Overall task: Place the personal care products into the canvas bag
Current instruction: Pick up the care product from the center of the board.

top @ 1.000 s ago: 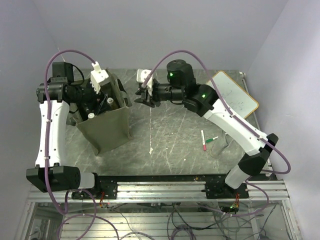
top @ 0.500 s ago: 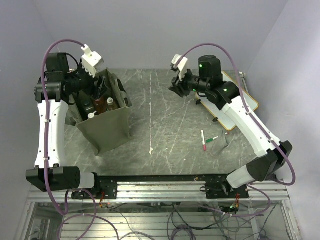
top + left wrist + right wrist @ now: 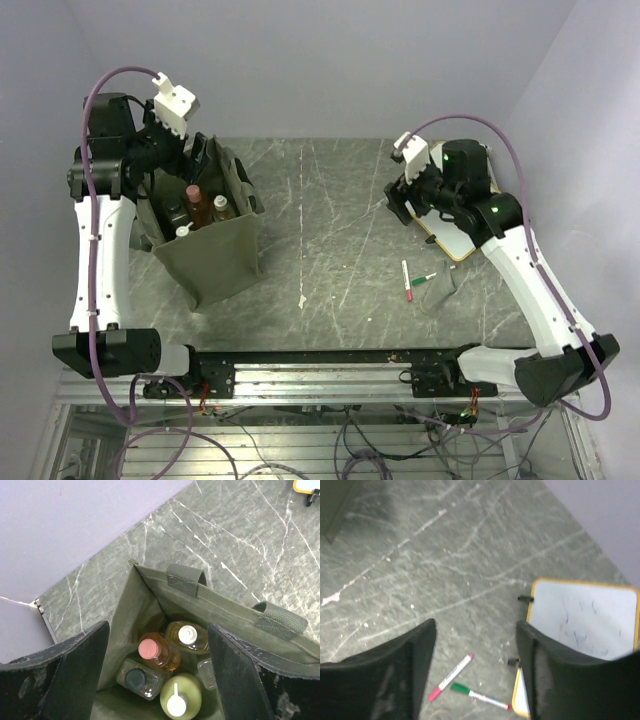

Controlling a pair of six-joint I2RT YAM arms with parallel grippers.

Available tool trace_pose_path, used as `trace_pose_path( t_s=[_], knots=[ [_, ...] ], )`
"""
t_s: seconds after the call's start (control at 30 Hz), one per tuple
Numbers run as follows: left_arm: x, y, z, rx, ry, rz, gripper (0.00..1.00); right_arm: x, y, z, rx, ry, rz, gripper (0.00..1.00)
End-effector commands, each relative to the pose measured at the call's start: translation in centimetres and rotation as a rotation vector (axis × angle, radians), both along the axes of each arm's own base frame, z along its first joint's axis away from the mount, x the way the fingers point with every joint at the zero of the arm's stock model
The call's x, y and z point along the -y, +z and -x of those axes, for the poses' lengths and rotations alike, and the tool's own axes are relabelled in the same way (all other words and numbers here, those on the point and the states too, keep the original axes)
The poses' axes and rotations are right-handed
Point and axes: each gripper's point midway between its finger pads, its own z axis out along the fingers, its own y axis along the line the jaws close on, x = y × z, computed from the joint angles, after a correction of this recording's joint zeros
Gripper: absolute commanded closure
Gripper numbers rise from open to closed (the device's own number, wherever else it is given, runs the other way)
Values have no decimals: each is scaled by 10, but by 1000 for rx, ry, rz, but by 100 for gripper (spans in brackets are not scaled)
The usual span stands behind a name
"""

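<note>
- Now bottles (image 3: pixel 159 652) stand inside bag (image 3: pixel 220 607), five visible.
- Left gripper (image 3: pixel 157 626) above bag, jaws apart, empty; right gripper (image 3: pixel 475 624) likewise, over pens (image 3: pixel 454 676).
- Judged: packing finished; next grasp whiteboard's edge with right gripper.

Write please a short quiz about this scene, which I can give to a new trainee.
1. True or false: the olive-green canvas tote bag stands upright and has small plastic bottles inside it.
2. What lies on the table right beside the red-tipped marker pen? A. a green-tipped marker pen B. a metal spoon C. a pair of scissors
3. Fill in: the left pincer hangs above the bag with its jaws ____.
Key: 1 true; 2 A; 3 open.
</note>
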Motion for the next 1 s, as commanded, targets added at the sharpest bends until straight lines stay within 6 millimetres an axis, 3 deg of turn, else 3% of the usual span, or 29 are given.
trace_pose_path(
  t_s=[0.0, 0.1, 0.4, 0.73, 0.97],
  knots=[
    [2, 16, -12, 57, 5, 14, 11, 38, -27, 21, -104, -125, 78, 25],
    [6, 14, -14, 53, -4, 31, 11, 55, -39, 34, -163, -181, 105, 20],
    [12, 11, -17, 41, -17, 64, 12, 103, -72, 78, -330, -296, 229, 19],
    [15, 9, -23, 38, -29, 87, 14, 114, -109, 119, -511, -264, 261, 22],
    [16, 10, -20, 42, -33, 77, 14, 116, -129, 136, -572, -254, 270, 32]
  ],
)
